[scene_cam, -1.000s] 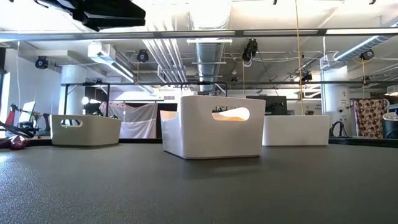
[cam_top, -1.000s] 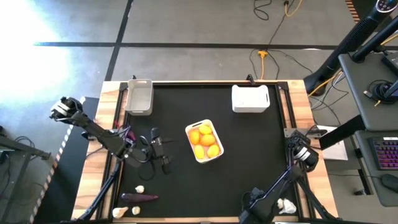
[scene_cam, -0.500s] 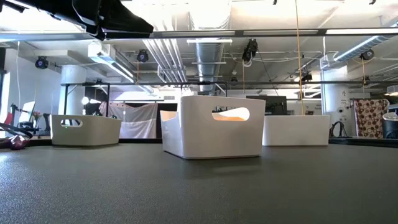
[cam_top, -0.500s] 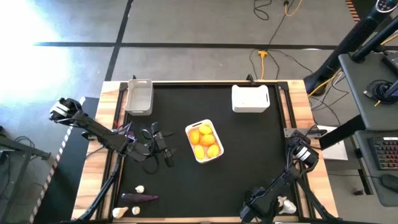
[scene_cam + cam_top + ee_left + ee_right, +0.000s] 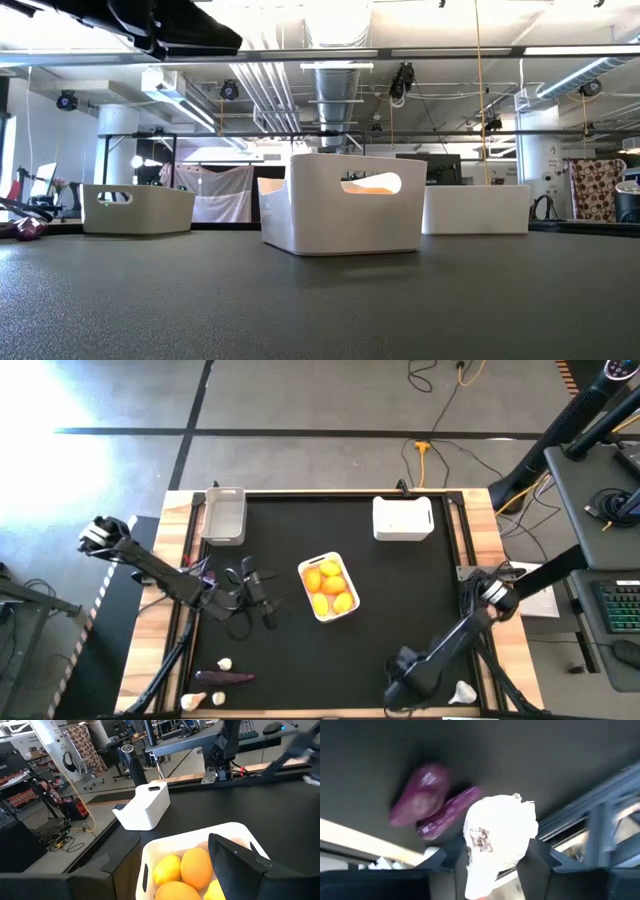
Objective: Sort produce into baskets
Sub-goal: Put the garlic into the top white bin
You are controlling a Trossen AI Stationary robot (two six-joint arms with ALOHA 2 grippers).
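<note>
left arm (image 5: 160, 572): slim black tube links, silver-white joint block at the shoulder end, loose black cables looped by the wrist | right arm (image 5: 455, 645): same matte black links, pale joint collar, bulky dark wrist housing | fingers (image 5: 235, 865): flat, angular, black

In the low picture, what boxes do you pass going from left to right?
Grey basket → white basket with an orange glow showing through its handle hole → plain white basket.

Fruits: your yellow and orange fruits (image 5: 329, 589) fill the centre white basket (image 5: 345, 611).
Garlic: white garlic bulb (image 5: 497, 837) sits between the right end effector's fingers.
</note>
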